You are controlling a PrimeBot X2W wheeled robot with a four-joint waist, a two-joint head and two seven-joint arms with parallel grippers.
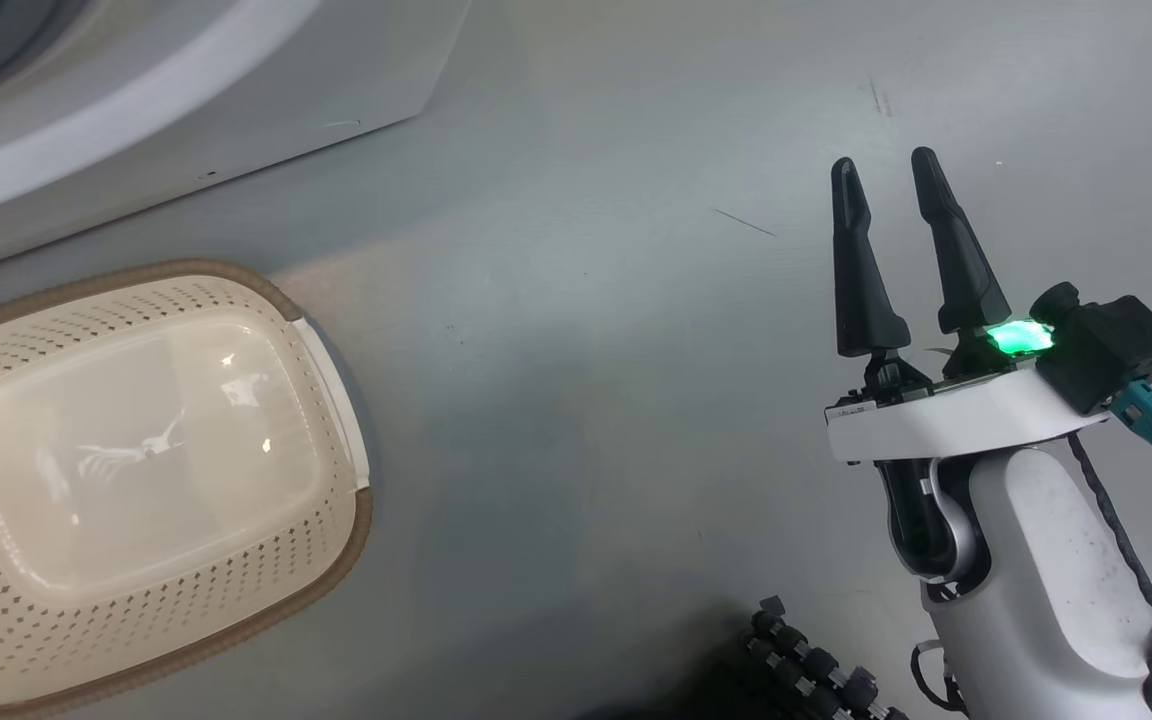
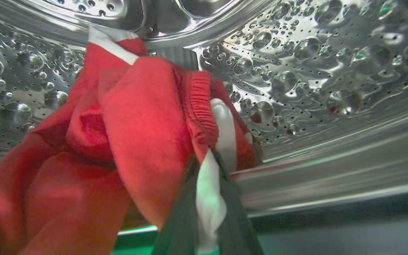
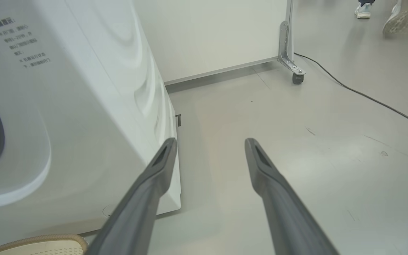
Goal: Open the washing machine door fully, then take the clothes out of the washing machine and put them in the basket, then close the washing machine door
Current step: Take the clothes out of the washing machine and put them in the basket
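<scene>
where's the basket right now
Lower left of the head view, the basket sits on the floor in front of the washing machine, left of the right gripper.

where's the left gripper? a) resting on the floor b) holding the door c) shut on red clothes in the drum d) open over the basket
c: left wrist view shows the left gripper pinched shut on the clothes inside the washing machine drum

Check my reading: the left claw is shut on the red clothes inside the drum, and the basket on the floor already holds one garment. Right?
One point is wrong: the basket is empty, as the head view shows. The left claw is shut on the red clothes inside the drum.
</scene>
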